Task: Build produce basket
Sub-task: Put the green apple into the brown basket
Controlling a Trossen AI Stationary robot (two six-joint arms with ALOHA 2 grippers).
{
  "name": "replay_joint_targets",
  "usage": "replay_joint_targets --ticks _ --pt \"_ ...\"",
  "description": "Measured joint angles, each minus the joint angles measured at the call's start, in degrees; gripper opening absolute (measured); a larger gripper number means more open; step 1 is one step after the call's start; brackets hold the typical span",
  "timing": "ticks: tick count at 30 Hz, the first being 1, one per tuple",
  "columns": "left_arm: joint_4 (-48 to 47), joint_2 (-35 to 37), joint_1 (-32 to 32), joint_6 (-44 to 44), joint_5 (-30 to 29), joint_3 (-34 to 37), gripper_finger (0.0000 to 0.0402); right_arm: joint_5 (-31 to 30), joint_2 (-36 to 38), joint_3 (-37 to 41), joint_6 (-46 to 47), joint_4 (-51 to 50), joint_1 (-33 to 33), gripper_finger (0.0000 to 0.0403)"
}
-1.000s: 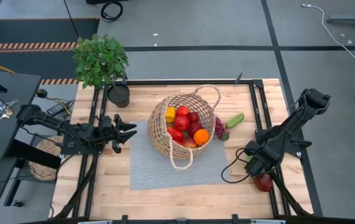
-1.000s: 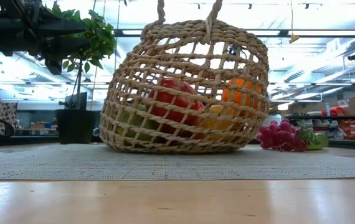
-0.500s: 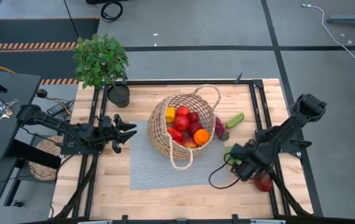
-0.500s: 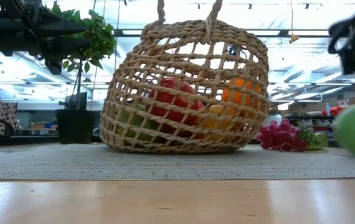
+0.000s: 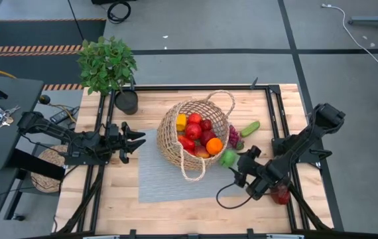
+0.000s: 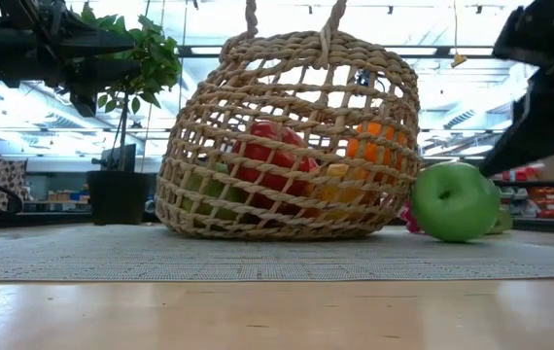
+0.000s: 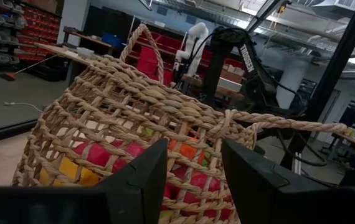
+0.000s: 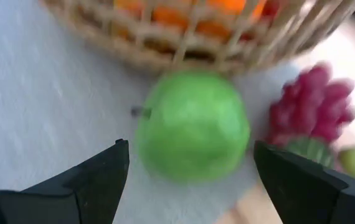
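Tan woven wicker forms the large round bowl-shaped basket (image 5: pixel 194 134), which sits on a pale grey ribbed mat (image 5: pixel 166 182) in the middle of our light wooden worktop (image 5: pixel 109 206). Its open weave lets us see the load from the side: red apples (image 5: pixel 193 131), an orange (image 5: pixel 213 145) and a yellow pepper (image 5: pixel 181 121) piled together, so we judge the filling well along. One thin loop handle droops over the near rim.

Our right tool (image 5: pixel 239 170) hovers low just beside the basket with its dark fingers spread wide and nothing between them. A smooth, glossy green apple (image 6: pixel 453 201) rests on the mat right in front of it, close against the basket wall; we read the spread fingers as having just let it go. Behind the apple lie a knobbly bunch of purple grapes (image 8: pixel 314 99) and a green cucumber (image 5: pixel 249 128), both outside the basket and waiting. A dark red fruit (image 5: pixel 280 194) lies near the worktop edge, under the right arm.

Our left tool (image 5: pixel 134 140) waits at the mat's left edge, aimed at the basket, fingers partly apart and empty. A leafy green plant in a small black pot (image 5: pixel 126 101) stands at the far left corner, out of the way.
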State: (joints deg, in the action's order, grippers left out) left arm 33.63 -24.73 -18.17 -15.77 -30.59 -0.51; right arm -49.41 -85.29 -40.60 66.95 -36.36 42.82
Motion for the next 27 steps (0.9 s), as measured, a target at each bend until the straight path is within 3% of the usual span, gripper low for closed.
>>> replay_joint_targets --ticks 4,14,20,27 --pt "0.0 0.0 0.0 0.0 0.0 0.0 0.0160 -10.4 -2.0 1.1 0.5 2.5 1.8 0.0347" --pt "0.0 0.0 0.0 0.0 0.0 0.0 0.0160 -14.8 -5.7 6.3 9.5 5.8 2.7 0.0347" --pt "0.0 0.0 0.0 0.0 0.0 0.0 0.0160 -21.6 -5.6 6.7 9.1 6.9 2.7 0.0347" --pt "0.0 0.0 0.0 0.0 0.0 0.0 0.0160 -18.6 -5.6 7.4 7.9 7.6 2.3 0.0352"
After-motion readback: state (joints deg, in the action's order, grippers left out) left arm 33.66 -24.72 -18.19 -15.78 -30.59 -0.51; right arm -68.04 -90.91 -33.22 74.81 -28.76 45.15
